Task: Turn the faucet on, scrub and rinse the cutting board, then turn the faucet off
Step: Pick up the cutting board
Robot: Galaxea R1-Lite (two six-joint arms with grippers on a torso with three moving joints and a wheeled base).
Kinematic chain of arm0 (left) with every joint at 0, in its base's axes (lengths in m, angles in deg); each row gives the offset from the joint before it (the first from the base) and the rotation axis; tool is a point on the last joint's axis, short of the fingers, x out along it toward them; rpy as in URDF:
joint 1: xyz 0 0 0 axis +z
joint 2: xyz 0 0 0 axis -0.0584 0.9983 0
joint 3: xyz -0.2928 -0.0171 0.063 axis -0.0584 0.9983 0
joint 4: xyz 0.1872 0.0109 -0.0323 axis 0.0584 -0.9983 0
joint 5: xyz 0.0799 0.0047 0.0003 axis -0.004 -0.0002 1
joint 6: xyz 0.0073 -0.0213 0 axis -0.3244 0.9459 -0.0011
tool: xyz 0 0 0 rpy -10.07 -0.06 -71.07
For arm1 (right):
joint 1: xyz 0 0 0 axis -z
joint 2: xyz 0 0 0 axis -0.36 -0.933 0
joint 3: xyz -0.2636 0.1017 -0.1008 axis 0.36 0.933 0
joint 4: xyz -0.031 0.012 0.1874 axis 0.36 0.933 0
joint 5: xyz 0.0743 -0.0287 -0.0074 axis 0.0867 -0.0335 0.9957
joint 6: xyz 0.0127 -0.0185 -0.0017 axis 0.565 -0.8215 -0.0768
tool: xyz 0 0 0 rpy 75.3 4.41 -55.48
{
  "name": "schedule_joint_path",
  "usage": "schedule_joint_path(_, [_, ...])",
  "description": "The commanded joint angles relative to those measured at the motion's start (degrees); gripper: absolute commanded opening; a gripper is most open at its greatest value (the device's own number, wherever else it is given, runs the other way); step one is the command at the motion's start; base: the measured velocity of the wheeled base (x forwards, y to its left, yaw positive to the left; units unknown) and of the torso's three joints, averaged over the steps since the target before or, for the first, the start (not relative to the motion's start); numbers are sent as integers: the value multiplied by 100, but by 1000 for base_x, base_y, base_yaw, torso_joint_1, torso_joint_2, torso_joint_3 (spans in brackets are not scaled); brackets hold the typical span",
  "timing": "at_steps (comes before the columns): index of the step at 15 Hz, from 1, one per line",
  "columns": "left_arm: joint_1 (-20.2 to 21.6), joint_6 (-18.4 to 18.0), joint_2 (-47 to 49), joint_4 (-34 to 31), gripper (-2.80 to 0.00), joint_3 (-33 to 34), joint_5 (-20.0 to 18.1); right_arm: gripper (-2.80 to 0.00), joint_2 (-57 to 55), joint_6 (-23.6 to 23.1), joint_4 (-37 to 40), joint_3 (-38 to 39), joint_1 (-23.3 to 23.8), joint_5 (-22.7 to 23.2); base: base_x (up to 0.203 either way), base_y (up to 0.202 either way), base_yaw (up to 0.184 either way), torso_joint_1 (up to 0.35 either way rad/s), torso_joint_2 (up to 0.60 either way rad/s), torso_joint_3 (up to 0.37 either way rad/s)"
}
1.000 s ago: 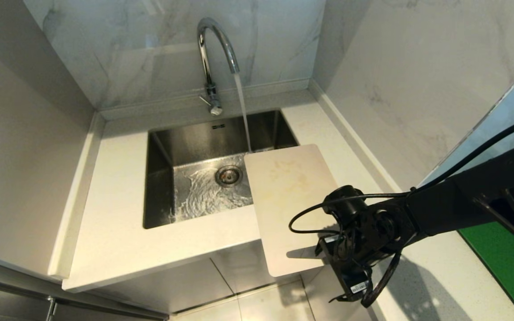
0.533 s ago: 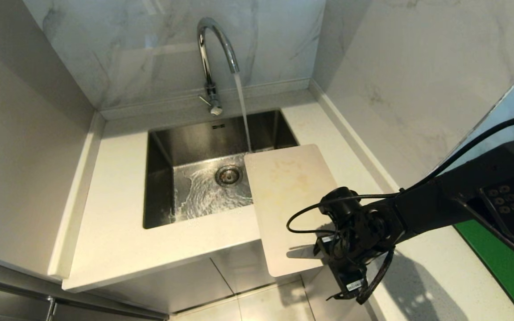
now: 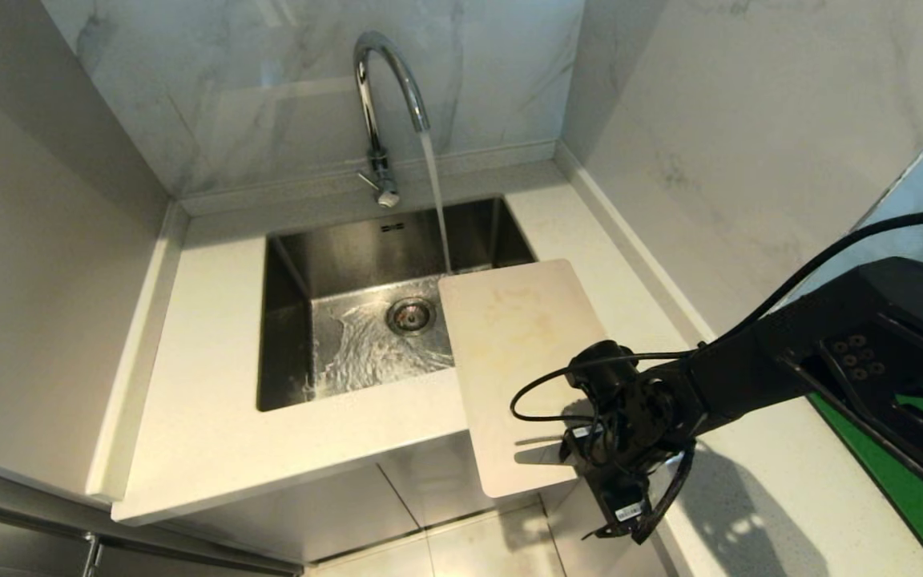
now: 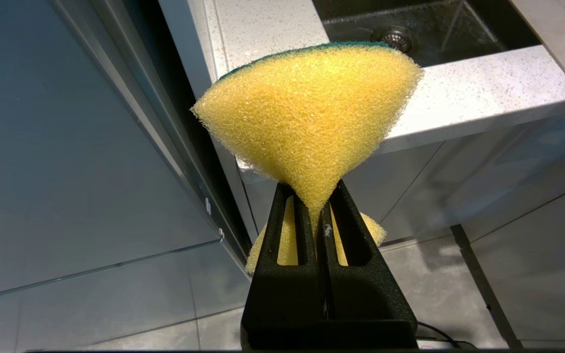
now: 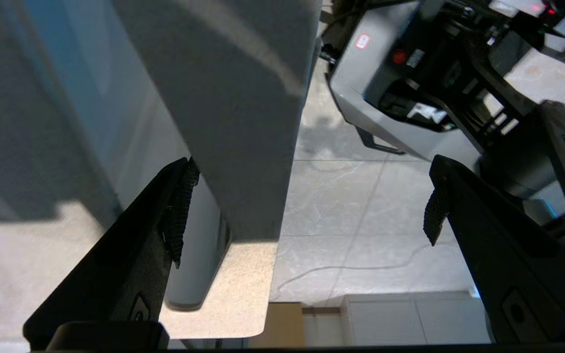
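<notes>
Right arm: reaching in from the right, wrist angling downward
Right gripper [image 5: 307,206]: holding its jaws wide apart
Left gripper [image 4: 318,215]: pinching its fingers tightly together

The sink [image 3: 293,353] is set into the counter [image 3: 205,433]. The faucet [image 3: 377,120] stands behind the sink, its spout arching over the basin. The cutting board [image 3: 509,353] lies on the counter right of the sink, overlapping the sink's right edge and overhanging the counter's front edge above the floor [image 3: 477,545].
</notes>
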Motion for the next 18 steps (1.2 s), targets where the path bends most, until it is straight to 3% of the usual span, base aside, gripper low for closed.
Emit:
schedule_joint_path(1, [2, 2, -21, 0, -280, 9, 2, 0, -173, 30, 30, -99, -2, -126, 0, 0, 0, 0, 0, 0])
schedule_joint_path(16, [2, 2, -21, 0, -280, 9, 2, 0, -348, -7, 409, -281, 7, -196, 0, 0, 0, 0, 0, 0])
schedule_joint_path(17, [2, 2, -21, -4, -280, 10, 2, -280, -359, -6, 409, -290, 7, -225, 0, 0, 0, 0, 0, 0])
schedule_joint_path(18, [2, 2, -21, -1, -280, 11, 2, -280, -375, -20, 409, -308, 7, -323, 0, 0, 0, 0, 0, 0])
